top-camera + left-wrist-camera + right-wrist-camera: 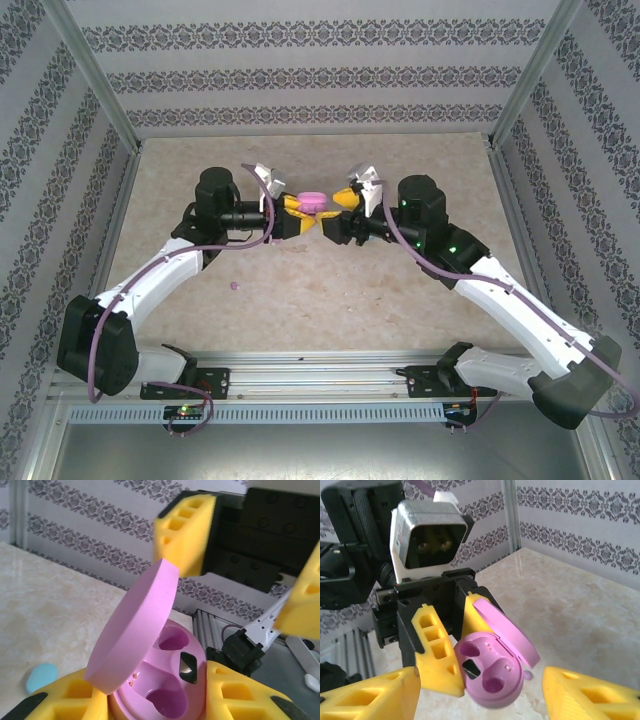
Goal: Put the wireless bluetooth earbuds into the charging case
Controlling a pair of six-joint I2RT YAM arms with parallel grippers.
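Closest to the near edge of the pale marbled table (400, 300) lies one tiny pale pink-lilac rounded plastic earbud (234, 286). It sits alone on the bare surface, left of the middle, just beside the left arm's white forearm and well apart from both grippers.

Farther in, about midway between the left and right edges and in the far half of the table, the two arms meet tip to tip. The left gripper (297, 212) is clamped on the pink oval plastic charging case (170, 680), with its yellow foam fingers (437, 652) pressing the base from either side and holding it up off the table. The case's round pink lid (135, 630) stands swung up on its hinge, tilted away from the base. Two rounded wells show in the base as bare pink hollows (a small dark square sits between them).

The right gripper (480, 692) faces the case with its jaws spread wide. In the right wrist view its yellow fingers (370, 697) stand on either side of the case, clear of it.

On the table by the left gripper, in the left wrist view, rests a light blue rounded plastic piece (41, 676) (bud or case, I cannot tell).
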